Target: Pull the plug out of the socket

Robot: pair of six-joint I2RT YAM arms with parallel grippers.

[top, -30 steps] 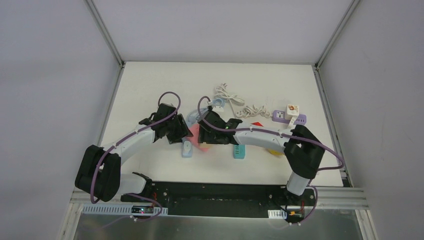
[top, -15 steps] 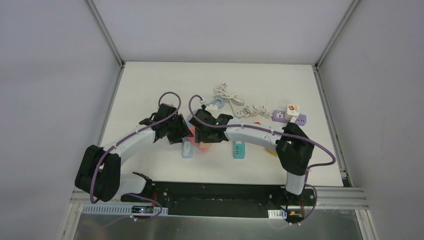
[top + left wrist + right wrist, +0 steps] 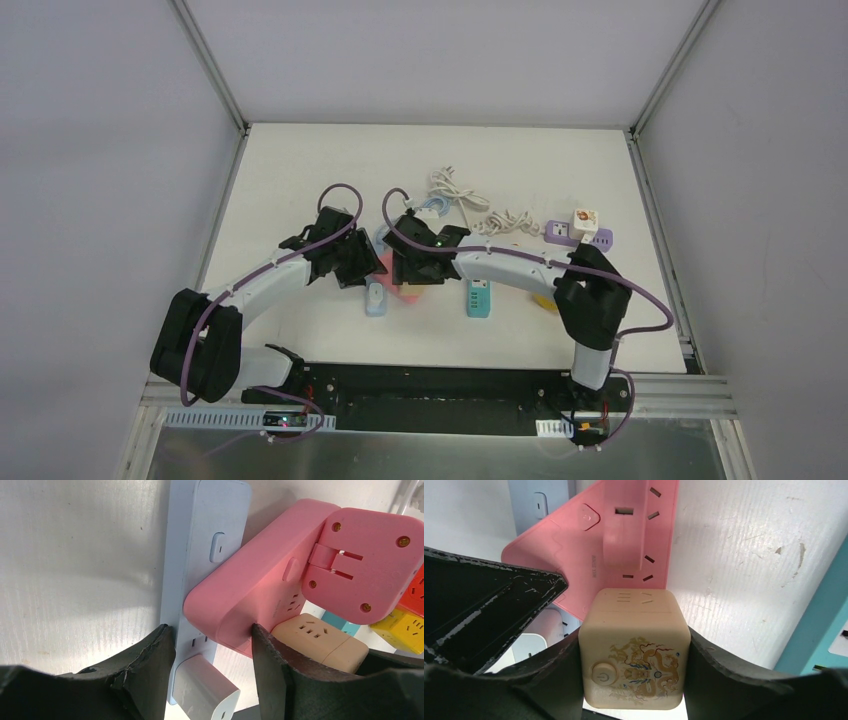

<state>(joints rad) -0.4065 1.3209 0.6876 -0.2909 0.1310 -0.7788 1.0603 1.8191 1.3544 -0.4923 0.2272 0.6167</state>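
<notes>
Both arms meet around the middle of the tabletop point(image 3: 300, 170), a little toward its left edge.

Right claw point(image 3: 634, 650): about half spread, pinching the beige cube plug point(image 3: 634, 630). One black finger point(image 3: 714, 665) is flat on each side face. The cube's top carries a gold dragon print and a round button. Its far face sits against the edge of the pink socket block point(image 3: 260, 580). Whether its pins are seated there I cannot tell.

Left claw point(image 3: 210, 635): also about half spread, clamped across the near corner of the pink socket block. One finger point(image 3: 160, 650) lies against the outer edge of the light-blue power strip point(image 3: 200, 540), just beside the pink corner. The other presses the pink block's side next to the cube. The pink block lies slantwise over the strip. A white charger point(image 3: 205, 690) is plugged into the strip between the jaws.

A second pink adapter point(image 3: 365, 565), screws and folded prongs showing, rests against the pink block.

Teal power strip point(image 3: 478, 298) lies near the near edge. A purple strip point(image 3: 600, 240) carrying a white cube point(image 3: 584, 220) lies toward the right edge. White cords point(image 3: 470, 205) are coiled behind the arms.
</notes>
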